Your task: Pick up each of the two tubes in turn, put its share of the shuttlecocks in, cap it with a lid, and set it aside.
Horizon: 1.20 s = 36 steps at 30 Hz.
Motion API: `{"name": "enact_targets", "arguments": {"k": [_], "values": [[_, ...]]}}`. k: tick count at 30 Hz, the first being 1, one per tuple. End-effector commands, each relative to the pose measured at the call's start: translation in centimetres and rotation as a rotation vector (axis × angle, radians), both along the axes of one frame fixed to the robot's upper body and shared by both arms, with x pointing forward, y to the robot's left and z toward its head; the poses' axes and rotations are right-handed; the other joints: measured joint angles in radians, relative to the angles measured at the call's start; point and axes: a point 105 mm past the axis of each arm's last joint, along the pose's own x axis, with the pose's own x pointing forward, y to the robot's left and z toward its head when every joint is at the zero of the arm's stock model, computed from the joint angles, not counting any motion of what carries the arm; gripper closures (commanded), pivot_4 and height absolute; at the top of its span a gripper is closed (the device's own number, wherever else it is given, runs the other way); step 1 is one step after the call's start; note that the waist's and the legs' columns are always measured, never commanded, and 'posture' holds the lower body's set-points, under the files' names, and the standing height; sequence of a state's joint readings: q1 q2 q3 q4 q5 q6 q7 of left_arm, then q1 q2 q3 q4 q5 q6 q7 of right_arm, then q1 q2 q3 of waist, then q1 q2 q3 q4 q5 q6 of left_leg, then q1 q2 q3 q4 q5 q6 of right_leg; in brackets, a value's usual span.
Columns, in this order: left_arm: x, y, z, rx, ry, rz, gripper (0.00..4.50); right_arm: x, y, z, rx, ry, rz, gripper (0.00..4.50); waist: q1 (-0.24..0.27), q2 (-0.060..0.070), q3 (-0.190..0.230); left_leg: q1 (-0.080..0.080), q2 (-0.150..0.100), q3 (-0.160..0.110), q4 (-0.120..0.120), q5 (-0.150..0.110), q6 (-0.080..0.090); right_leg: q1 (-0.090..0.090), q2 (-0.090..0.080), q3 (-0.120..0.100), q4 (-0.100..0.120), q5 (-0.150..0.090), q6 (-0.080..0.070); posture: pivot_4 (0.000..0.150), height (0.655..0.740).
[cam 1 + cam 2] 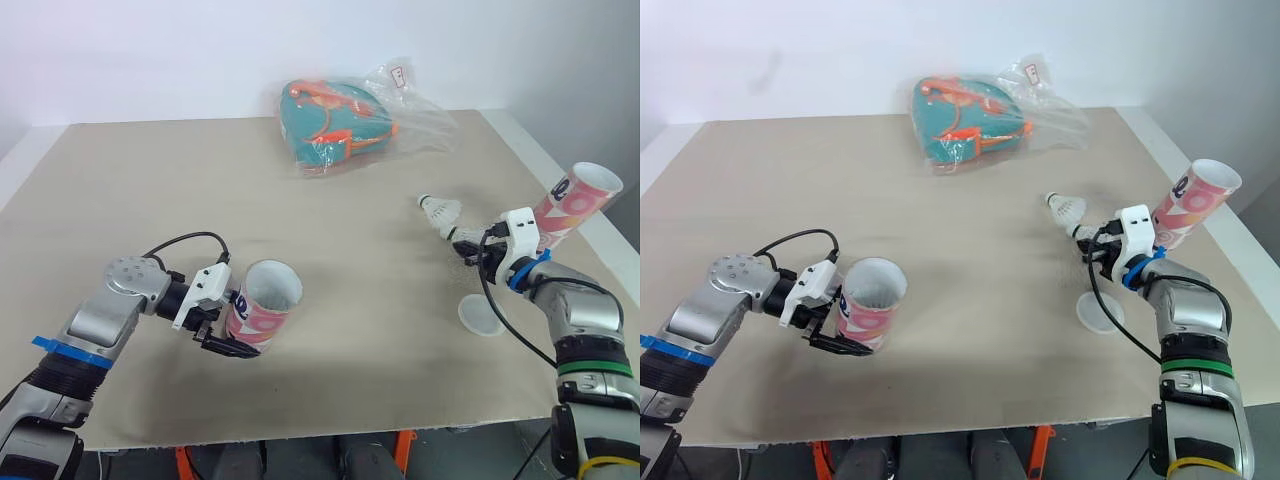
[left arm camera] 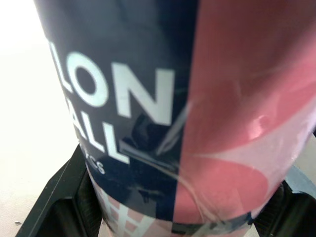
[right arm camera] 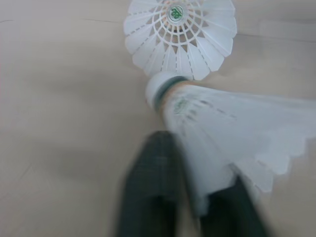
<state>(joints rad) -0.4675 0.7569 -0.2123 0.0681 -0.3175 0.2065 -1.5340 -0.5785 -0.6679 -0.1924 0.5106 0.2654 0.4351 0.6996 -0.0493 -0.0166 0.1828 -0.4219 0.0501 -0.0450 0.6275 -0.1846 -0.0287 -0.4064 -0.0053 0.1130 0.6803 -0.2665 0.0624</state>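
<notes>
My left gripper (image 1: 226, 331) is shut on a pink and navy tube (image 1: 262, 305), which stands open-mouthed at the table's left front; its printed wall (image 2: 197, 123) sits between the black fingers (image 2: 59, 197). At the right, my right gripper (image 1: 466, 247) is shut on the skirt of a white shuttlecock (image 3: 232, 133). A second shuttlecock (image 1: 438, 209) rests on the table just beyond it. The other tube (image 1: 581, 205) stands at the right table edge, with its lower end hidden behind my right wrist. A white lid (image 1: 480, 316) lies on the table near my right forearm.
A teal and orange item in a clear plastic bag (image 1: 340, 118) lies at the back centre of the beige table (image 1: 380, 330). The table's right edge (image 1: 600, 240) runs close beside my right arm.
</notes>
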Motion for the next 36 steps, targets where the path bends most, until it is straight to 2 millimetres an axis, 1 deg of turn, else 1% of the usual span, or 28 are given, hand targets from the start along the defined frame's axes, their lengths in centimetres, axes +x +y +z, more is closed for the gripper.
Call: {"name": "enact_targets", "arguments": {"k": [1, 4, 6, 8, 9, 10, 11, 12, 14, 16, 19, 22, 25, 29, 32, 35, 36], "values": [[-0.1, 0.2, -0.3, 0.002, 0.014, 0.016, 1.06, -0.2, -0.5, 1.6, -0.018, -0.06, -0.008, 4.45, 0.0, 0.0, 0.0, 0.0, 0.0, 0.0, 0.0, 0.0, 0.0, 0.0, 0.0, 0.0, 0.0, 0.0, 0.0, 0.15, 0.74], [0.0, 0.2, -0.3, 0.003, 0.014, 0.014, 1.06, -0.8, 0.3, 2.4, -0.018, -0.088, 0.059, 4.45, 0.0, 0.0, 0.0, 0.0, 0.0, 0.0, 0.0, 0.0, 0.0, 0.0, 0.0, 0.0, 0.0, 0.0, 0.0, 0.15, 0.74], [0.0, 0.2, -0.3, 0.005, 0.014, 0.013, 1.06, -1.9, 2.2, 4.2, 0.004, -0.123, 0.185, 4.45, 0.001, 0.0, 0.0, 0.0, 0.0, 0.0, 0.0, 0.0, 0.0, 0.0, 0.0, 0.0, 0.0, -0.001, 0.0, 0.15, 0.74], [0.0, 0.2, -0.3, 0.008, 0.014, 0.01, 1.06, -4.0, 5.6, 6.4, -0.019, -0.18, 0.408, 4.45, 0.001, 0.002, 0.001, -0.001, 0.0, 0.0, -0.001, 0.0, 0.0, 0.0, 0.0, 0.0, 0.0, -0.001, 0.0, 0.15, 0.74], [0.1, 0.2, -0.3, 0.011, 0.015, 0.009, 1.06, -5.2, 8.0, 7.8, -0.048, -0.22, 0.542, 4.45, 0.001, 0.003, 0.002, -0.001, 0.0, 0.0, -0.001, 0.0, 0.0, 0.0, 0.0, 0.0, 0.0, -0.001, 0.0, 0.15, 0.74], [0.1, 0.2, -0.3, 0.012, 0.015, 0.009, 1.06, -6.2, 9.5, 8.6, -0.07, -0.243, 0.629, 4.45, 0.001, 0.005, 0.003, -0.001, 0.0, 0.0, -0.001, 0.0, 0.0, 0.0, 0.0, 0.0, 0.0, -0.001, 0.001, 0.15, 0.74], [0.1, 0.3, -0.3, 0.013, 0.015, 0.009, 1.06, -6.8, 10.2, 9.0, -0.081, -0.254, 0.672, 4.45, 0.0, 0.005, 0.002, -0.001, 0.0, 0.0, -0.001, 0.0, 0.0, -0.001, 0.0, 0.0, 0.0, -0.001, 0.001, 0.15, 0.74], [0.2, 0.2, -0.3, 0.014, 0.015, 0.007, 1.06, -7.8, 12.4, 10.0, -0.125, -0.291, 0.782, 4.45, 0.0, 0.005, 0.002, 0.001, 0.0, -0.001, -0.001, 0.0, 0.0, 0.0, 0.0, 0.0, 0.0, -0.001, 0.001, 0.15, 0.74], [0.2, 0.2, -0.3, 0.015, 0.016, 0.002, 1.06, -9.6, 15.7, 11.4, -0.174, -0.354, 0.966, 4.45, 0.0, 0.005, 0.002, 0.001, 0.0, 0.0, 0.0, 0.0, 0.0, 0.0, 0.0, 0.0, 0.0, 0.0, 0.0, 0.15, 0.74], [0.3, 0.2, -0.3, 0.016, 0.018, -0.002, 1.06, -10.7, 17.7, 11.8, -0.236, -0.389, 1.092, 4.45, -0.001, 0.005, 0.002, 0.001, 0.001, 0.0, 0.001, 0.0, 0.0, 0.0, 0.0, -0.001, 0.0, 0.001, 0.0, 0.15, 0.74], [0.3, 0.1, -0.3, 0.019, 0.02, -0.01, 1.06, -11.5, 20.3, 12.7, -0.316, -0.445, 1.238, 4.45, 0.001, 0.004, 0.002, 0.0, 0.001, -0.001, 0.001, 0.0, 0.0, 0.0, 0.0, -0.001, 0.0, 0.0, 0.0, 0.15, 0.74], [0.4, 0.1, -0.2, 0.021, 0.017, -0.012, 1.06, -12.2, 22.3, 13.1, -0.397, -0.494, 1.369, 4.45, 0.0, 0.004, 0.002, -0.001, 0.001, 0.0, 0.001, 0.0, 0.0, -0.001, 0.0, -0.001, 0.0, 0.0, 0.0, 0.15, 0.74], [0.4, 0.1, -0.1, 0.018, 0.014, -0.006, 1.06, -12.7, 23.5, 13.0, -0.486, -0.516, 1.473, 4.45, 0.003, 0.004, 0.002, -0.001, 0.001, -0.001, 0.0, 0.0, 0.0, -0.001, 0.0, -0.002, 0.0, -0.001, -0.001, 0.15, 0.74], [0.4, 0.2, -0.1, 0.018, 0.014, 0.004, 1.06, -12.1, 24.0, 12.3, -0.583, -0.513, 1.523, 4.45, 0.002, 0.004, 0.002, -0.002, 0.001, -0.001, 0.0, 0.0, 0.0, -0.001, 0.0, -0.002, 0.0, -0.002, -0.001, 0.15, 0.74], [0.3, 0.2, 0.0, 0.017, 0.016, 0.013, 1.06, -11.3, 24.3, 11.9, -0.608, -0.508, 1.538, 4.45, 0.002, 0.004, 0.002, -0.001, 0.001, -0.001, 0.0, 0.0, 0.0, -0.001, 0.0, -0.002, 0.0, -0.001, -0.001, 0.15, 0.74], [0.1, 0.3, 0.0, 0.017, 0.018, 0.018, 1.06, -10.6, 25.0, 12.1, -0.616, -0.518, 1.538, 4.45, 0.001, 0.004, 0.002, -0.001, 0.001, -0.001, 0.001, 0.0, 0.0, -0.001, 0.0, -0.003, 0.001, -0.001, -0.002, 0.15, 0.74], [0.0, 0.3, 0.0, 0.017, 0.018, 0.018, 1.06, -10.4, 25.4, 12.4, -0.606, -0.519, 1.534, 4.15, 0.001, 0.004, 0.002, -0.001, 0.001, -0.001, 0.001, 0.0, 0.0, -0.001, 0.0, -0.003, 0.001, -0.001, -0.002, 0.15, 0.74]]}}
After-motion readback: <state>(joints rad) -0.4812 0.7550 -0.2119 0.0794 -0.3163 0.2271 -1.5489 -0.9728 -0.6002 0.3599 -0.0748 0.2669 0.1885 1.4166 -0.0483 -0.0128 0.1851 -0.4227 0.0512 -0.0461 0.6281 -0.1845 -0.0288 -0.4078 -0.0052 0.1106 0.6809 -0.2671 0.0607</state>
